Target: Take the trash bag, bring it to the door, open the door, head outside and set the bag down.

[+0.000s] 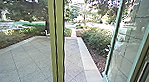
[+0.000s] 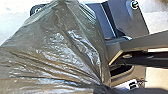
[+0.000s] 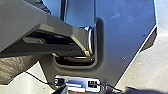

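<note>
The left jaws (image 2: 99, 88) are gripping the trash bag (image 2: 60, 50), whose creases are running together right at them. From that gathered point the thin grey-brown plastic is spreading away from the jaws in wide, shiny folds, and it is partly covering the robot's dark plate (image 2: 130, 22), which is lying beyond the jaws with the jointed bar (image 2: 140, 42) beside it. Part of the same bag is also showing in the right wrist view, past that bar and on the left-hand side of the right jaws. Whether the right jaws are opening around nothing or closing on something, I cannot tell

Ahead of both pairs of jaws, a glass door (image 1: 127, 39) with a blue-green frame is standing open, off toward their right. A yellow-green post (image 1: 56, 40) is rising in front of them, nearer the middle, and paving (image 1: 26, 58) with slanting joints is stretching out on both sides of it. A pale border (image 1: 87, 64) is edging the paving, running away from the jaws between the slabs and a bed of bushes (image 1: 98, 40) on the right. More low plants (image 1: 5, 41) are growing ahead on the left, and trees (image 1: 20, 5) are standing farther out beyond the jaws
</note>
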